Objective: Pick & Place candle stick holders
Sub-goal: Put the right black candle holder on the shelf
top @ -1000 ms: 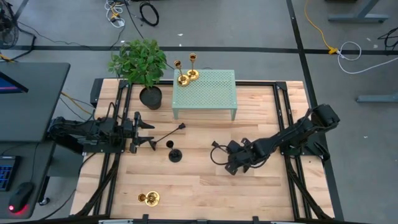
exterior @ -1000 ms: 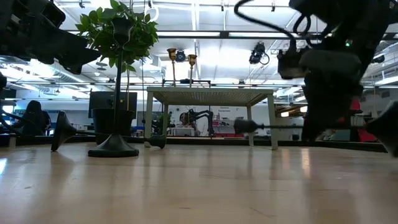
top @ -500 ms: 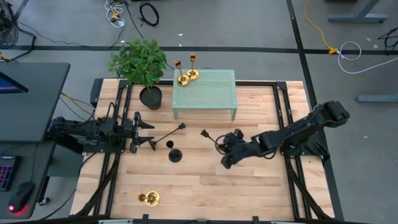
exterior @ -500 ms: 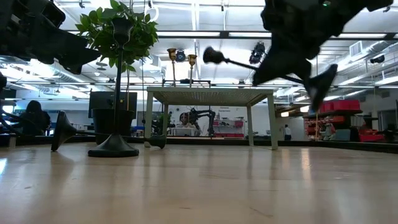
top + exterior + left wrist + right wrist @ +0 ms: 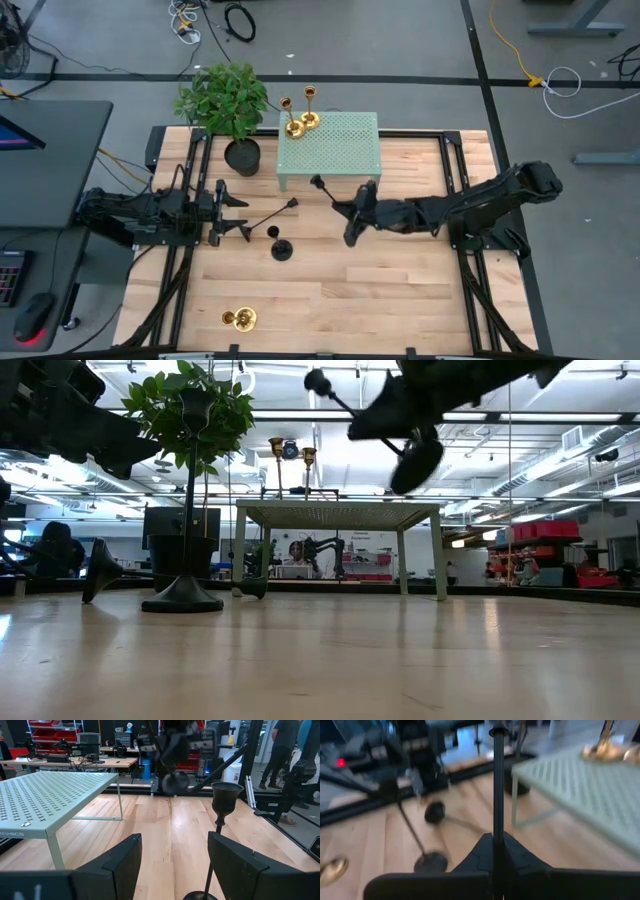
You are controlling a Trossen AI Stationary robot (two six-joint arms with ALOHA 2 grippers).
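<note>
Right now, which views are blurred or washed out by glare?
Right wrist view: blurred throughout; only the thin matte black candle holder stem in the right pincer reads clearly. Low view: bright ceiling lights silhouette that arm. High view: evenly lit, sharp.

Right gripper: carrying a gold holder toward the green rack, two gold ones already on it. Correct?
Not quite: the holder in the right gripper is black, not gold, as the high view shows. The rest holds: it is lifted near the green rack, where two gold holders already stand.
</note>
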